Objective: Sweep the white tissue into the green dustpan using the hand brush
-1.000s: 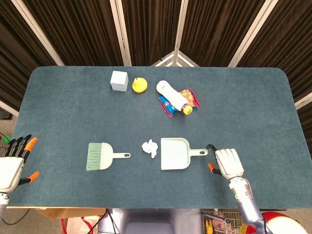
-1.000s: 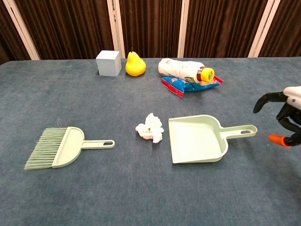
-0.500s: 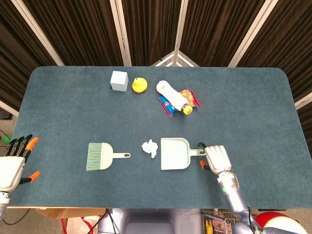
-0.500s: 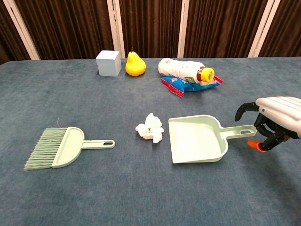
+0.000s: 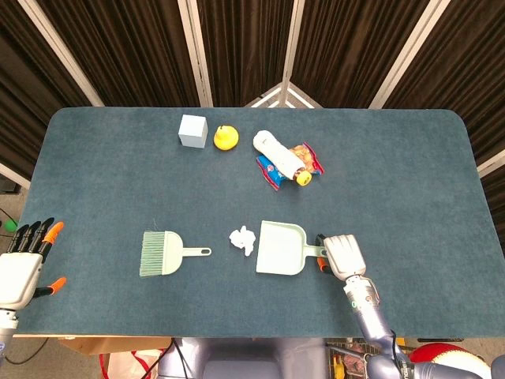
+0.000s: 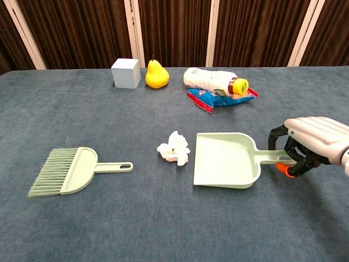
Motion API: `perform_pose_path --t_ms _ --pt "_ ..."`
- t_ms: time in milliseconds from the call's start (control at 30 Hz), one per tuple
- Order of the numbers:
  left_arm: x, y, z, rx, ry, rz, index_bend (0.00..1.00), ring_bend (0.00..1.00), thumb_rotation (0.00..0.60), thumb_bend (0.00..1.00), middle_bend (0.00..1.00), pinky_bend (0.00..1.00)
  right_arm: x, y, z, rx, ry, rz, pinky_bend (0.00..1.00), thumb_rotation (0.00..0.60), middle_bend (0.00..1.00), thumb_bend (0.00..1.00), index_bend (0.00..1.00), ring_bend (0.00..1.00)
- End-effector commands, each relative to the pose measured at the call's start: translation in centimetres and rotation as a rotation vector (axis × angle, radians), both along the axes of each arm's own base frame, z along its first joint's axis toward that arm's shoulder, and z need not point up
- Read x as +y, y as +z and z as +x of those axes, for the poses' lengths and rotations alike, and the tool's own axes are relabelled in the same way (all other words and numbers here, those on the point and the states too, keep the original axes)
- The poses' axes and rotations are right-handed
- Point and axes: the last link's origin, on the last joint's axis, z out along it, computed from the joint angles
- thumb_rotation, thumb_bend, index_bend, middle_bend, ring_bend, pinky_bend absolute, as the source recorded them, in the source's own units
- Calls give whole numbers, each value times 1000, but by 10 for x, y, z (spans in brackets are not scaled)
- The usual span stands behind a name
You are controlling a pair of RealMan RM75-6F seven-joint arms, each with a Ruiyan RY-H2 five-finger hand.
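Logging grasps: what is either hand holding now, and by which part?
The right hand grips the dustpan by its handle end; the left hand holds nothing.

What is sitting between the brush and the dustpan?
The crumpled tissue, close beside the dustpan mouth; bare table separates it from the brush. The chest view shows this best.

I can't read any text in either view. The blue and red snack packet (image 6: 221, 98) carries printing, but it's too small and blurred for me to make out. The white bottle (image 6: 210, 79) lying on it has a label near its yellow cap, also illegible. I see no markings on the pale cube (image 6: 126, 73), the green dustpan (image 6: 226, 160), the hand brush (image 6: 73, 172) or the right hand (image 6: 311, 143).
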Motion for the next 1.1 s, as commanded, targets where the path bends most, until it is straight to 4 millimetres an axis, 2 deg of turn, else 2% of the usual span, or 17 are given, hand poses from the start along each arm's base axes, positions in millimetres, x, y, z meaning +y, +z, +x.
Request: perform_pose_path --t_ms 33,233,333,433,567,667,800,1000,1100 --pt "0 0 1 -7 4 -1 0 0 600 0 0 0 -1 2 1 1 9 -6 876 600 862 492 656 874" --pt "3 -3 10 -50 17 -6 0 1 600 21 0 18 -5 8 3 40 65 -24 876 600 864 496 674 874" --pt "9 -6 19 -62 25 -15 19 66 600 86 31 149 -6 8 3 46 72 -22 876 600 864 498 681 874" --pt "23 -12 37 -36 8 -35 83 202 600 123 147 307 -8 10 3 60 78 -22 876 600 864 499 686 874" --pt "47 -26 65 1 -45 -50 156 298 600 190 276 400 -9 13 3 75 90 -26 876 600 864 499 685 874" --pt "62 -43 83 38 -78 -77 206 419 600 252 420 499 -10 14 4 73 87 -25 876 600 864 499 685 874" --pt "83 -79 105 70 -94 -129 248 579 600 296 603 625 -9 14 3 83 88 -23 876 600 864 499 685 874" --pt "95 -118 133 44 -88 -189 445 893 600 362 897 877 -9 17 0 95 83 -26 876 600 865 501 685 874" --pt "97 -132 146 47 -96 -206 511 973 600 376 983 949 -9 19 -1 100 82 -28 876 600 864 502 685 874"
